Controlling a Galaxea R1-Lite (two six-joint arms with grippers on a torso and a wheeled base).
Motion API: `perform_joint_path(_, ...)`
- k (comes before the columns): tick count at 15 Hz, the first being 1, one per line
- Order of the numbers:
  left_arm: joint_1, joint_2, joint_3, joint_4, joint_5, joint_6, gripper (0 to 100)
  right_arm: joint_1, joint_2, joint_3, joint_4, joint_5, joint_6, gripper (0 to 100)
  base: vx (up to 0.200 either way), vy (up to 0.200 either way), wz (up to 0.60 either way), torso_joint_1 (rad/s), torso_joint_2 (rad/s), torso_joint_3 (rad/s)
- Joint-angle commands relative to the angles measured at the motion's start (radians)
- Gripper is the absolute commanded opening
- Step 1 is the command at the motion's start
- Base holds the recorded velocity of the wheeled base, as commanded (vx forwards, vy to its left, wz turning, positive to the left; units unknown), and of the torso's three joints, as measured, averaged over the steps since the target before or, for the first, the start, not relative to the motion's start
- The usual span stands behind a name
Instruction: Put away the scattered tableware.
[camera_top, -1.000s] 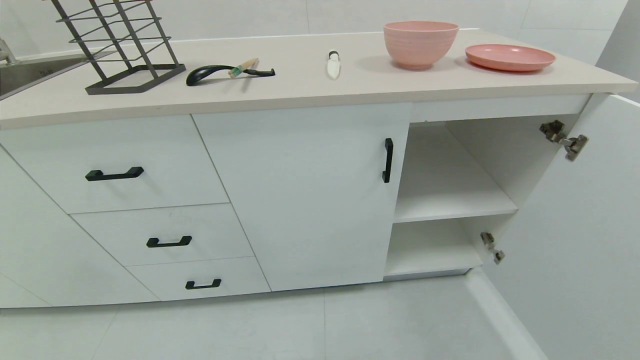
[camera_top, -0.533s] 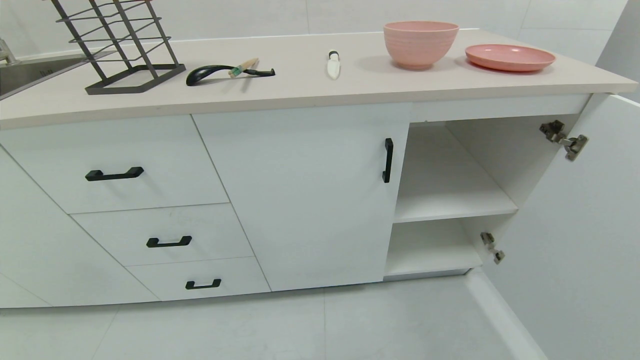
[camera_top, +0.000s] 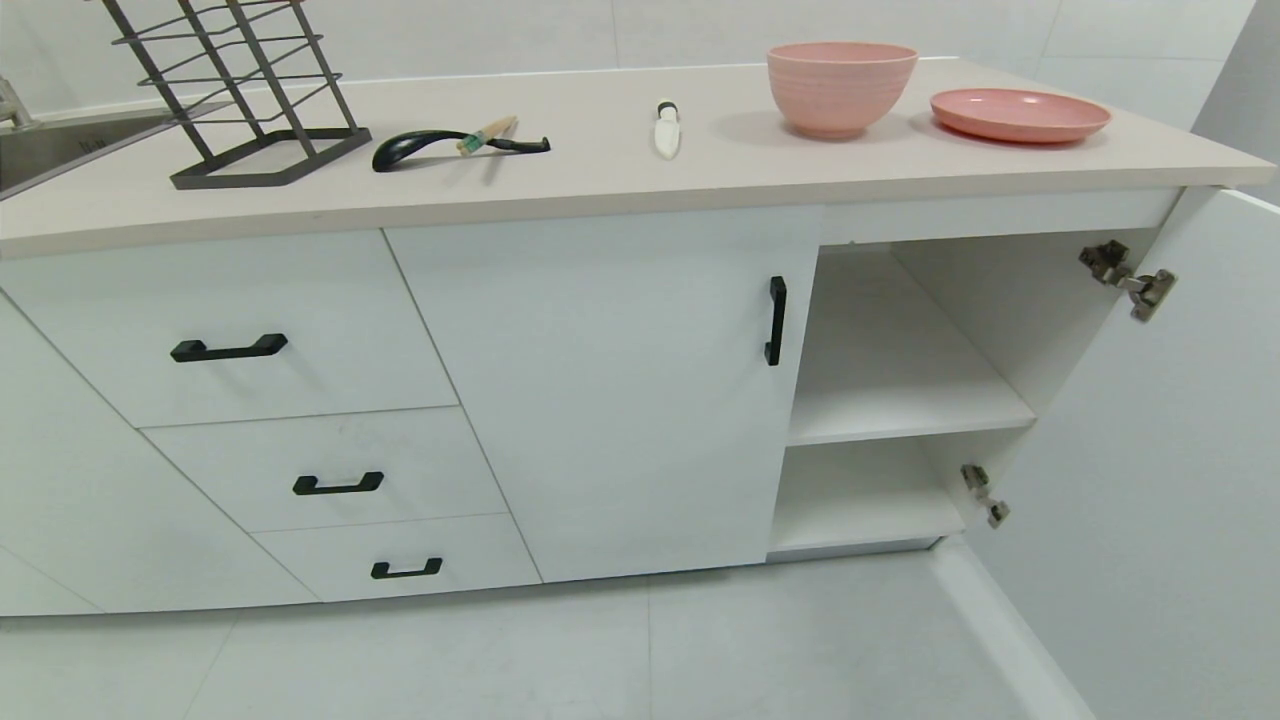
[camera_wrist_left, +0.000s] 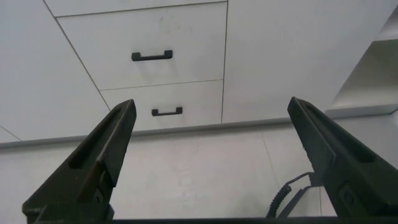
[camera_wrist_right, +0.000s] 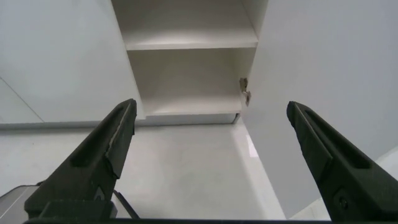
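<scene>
Bright, even light; soft shadows.

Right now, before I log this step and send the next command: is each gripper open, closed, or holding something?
Left gripper: open, holding nothing.
Right gripper: open, holding nothing.

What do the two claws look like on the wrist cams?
Left claw: two matte, near-black fingers, long wedges tapering to blunt tips, a shallow slot along each; a coiled black cable beside its base. Right claw: the same build, with a thin dark cable. No markings visible.
</scene>
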Motion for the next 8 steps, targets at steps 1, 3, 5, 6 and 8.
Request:
perform_joint_path(1,0.000,0.004,0.000,0.001,0.004,-0.023,100,0.000,0.000,0.000,0.003,0.001,0.000,100,0.000,0.000,0.00,0.000,0.00,0.000)
perform_joint_path(3,0.000,0.004,0.000,-0.002,0.025,-0.049,100,0.000,0.000,0.000,0.003,-0.001,0.002,100,0.000,0.000,0.00,0.000,0.00,0.000)
perform_joint_path(5,0.000,0.004,0.000,-0.002,0.027,-0.049,100,0.000,0.000,0.000,0.003,-0.005,0.002,100,0.000,0.000,0.00,0.000,0.00,0.000)
perform_joint_path(6,0.000,0.004,0.000,-0.002,0.027,-0.049,100,0.000,0.000,0.000,0.003,-0.004,0.002,100,0.000,0.000,0.00,0.000,0.00,0.000)
perform_joint_path(8,0.000,0.004,0.000,-0.002,0.027,-0.043,100,0.000,0.000,0.000,0.003,-0.005,0.002,100,0.000,0.000,-0.60,0.005,0.00,0.009)
